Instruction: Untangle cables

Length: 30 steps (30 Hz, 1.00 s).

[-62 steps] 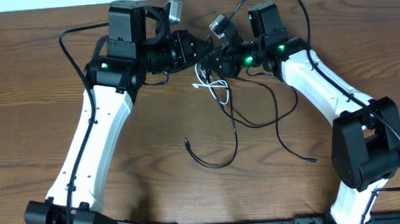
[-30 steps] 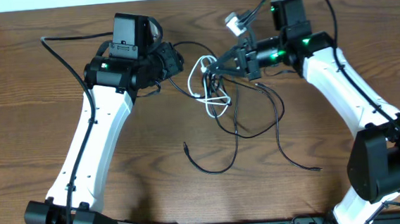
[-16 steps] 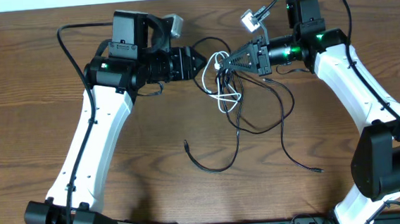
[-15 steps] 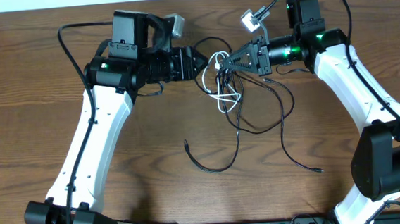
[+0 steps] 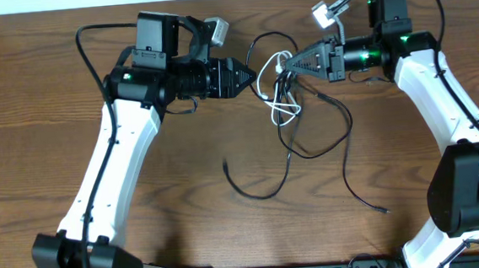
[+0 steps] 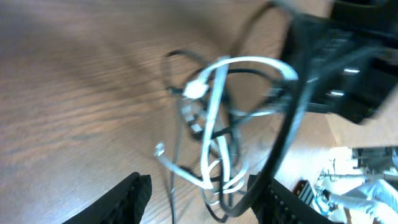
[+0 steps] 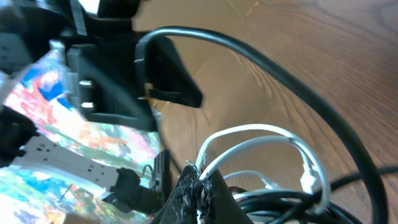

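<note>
Over the last half second both claws had moved right. The right claw (image 5: pixel 288 65) had drawn toward the far right, dragging the tangle with it, and the left claw (image 5: pixel 248 74) had followed until its tip sat just left of the knot. The white cable (image 5: pixel 282 110) hung in loops below the right claw, toward the near side. The black cable (image 5: pixel 265 196) trailed nearer over the tabletop (image 5: pixel 331 229), and both its loose ends had shifted slightly.

From overhead the left claw looked like a single point. Its own camera showed the fingers (image 6: pixel 134 196) spread wide with a blurred black strand between them, crossing the white cable (image 6: pixel 214 118) ahead of them. The right wrist view showed the right claw (image 7: pixel 198 190) pinched shut on the white cable (image 7: pixel 252 129), with black strands bunched beside it. I could not tell whether those were clamped too. The left claw (image 7: pixel 177 81) faced it from the left.
</note>
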Tool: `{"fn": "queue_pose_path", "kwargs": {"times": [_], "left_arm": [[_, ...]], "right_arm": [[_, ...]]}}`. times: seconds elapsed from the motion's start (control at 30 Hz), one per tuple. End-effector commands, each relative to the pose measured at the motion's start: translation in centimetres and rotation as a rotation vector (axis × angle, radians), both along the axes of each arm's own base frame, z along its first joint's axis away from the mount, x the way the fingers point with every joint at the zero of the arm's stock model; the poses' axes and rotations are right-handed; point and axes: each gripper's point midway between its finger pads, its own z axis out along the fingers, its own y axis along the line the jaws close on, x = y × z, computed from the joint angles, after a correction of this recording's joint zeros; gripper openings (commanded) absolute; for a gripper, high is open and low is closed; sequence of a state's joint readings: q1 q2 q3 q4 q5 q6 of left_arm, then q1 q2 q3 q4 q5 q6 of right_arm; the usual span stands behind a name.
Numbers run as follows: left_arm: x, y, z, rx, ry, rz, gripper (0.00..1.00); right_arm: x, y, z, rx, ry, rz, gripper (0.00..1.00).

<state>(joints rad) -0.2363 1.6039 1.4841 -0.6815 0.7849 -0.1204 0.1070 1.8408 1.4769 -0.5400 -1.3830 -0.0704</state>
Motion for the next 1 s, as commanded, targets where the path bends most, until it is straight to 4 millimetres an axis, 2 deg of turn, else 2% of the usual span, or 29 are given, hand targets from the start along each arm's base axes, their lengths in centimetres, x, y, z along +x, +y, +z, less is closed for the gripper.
{"fn": "queue_pose_path", "kwargs": {"times": [0.0,0.07,0.13,0.17,0.27,0.37,0.5,0.63,0.87,0.97], "left_arm": [[1.2,0.6,-2.3,0.028,0.093,0.077,0.61],[1.3,0.5,-3.1,0.030,0.123,0.082,0.65],[1.3,0.4,-3.5,0.026,0.140,0.075,0.77],[1.3,0.3,-3.7,0.025,0.144,0.073,0.80],[1.4,0.3,-3.7,0.030,0.133,0.063,0.84],[1.2,-0.1,-2.8,0.004,0.074,0.000,0.87],[0.0,-1.6,0.8,-0.199,-0.031,-0.197,0.87],[-0.4,-1.1,4.0,-0.360,-0.091,-0.289,0.87],[-0.5,-0.7,4.2,-0.380,-0.085,-0.290,0.86],[0.0,-0.8,2.7,-0.302,-0.050,-0.233,0.79]], "right_arm": [[-1.0,-0.3,2.2,0.076,-0.031,0.049,0.01],[-1.0,-0.4,2.2,0.077,-0.031,0.047,0.01],[-0.9,-0.5,2.2,0.078,-0.031,0.046,0.01],[-0.9,-0.6,2.2,0.078,-0.031,0.044,0.01],[-0.7,-0.9,2.2,0.078,-0.032,0.036,0.01],[-0.5,-1.3,2.2,0.078,-0.032,0.026,0.01],[-0.4,-1.6,2.2,0.077,-0.028,0.018,0.01],[-0.4,-1.6,2.2,0.077,-0.038,0.020,0.01],[-0.3,-1.6,2.0,0.068,-0.037,0.012,0.01],[0.0,-1.6,1.7,0.051,-0.038,-0.001,0.01]]}}
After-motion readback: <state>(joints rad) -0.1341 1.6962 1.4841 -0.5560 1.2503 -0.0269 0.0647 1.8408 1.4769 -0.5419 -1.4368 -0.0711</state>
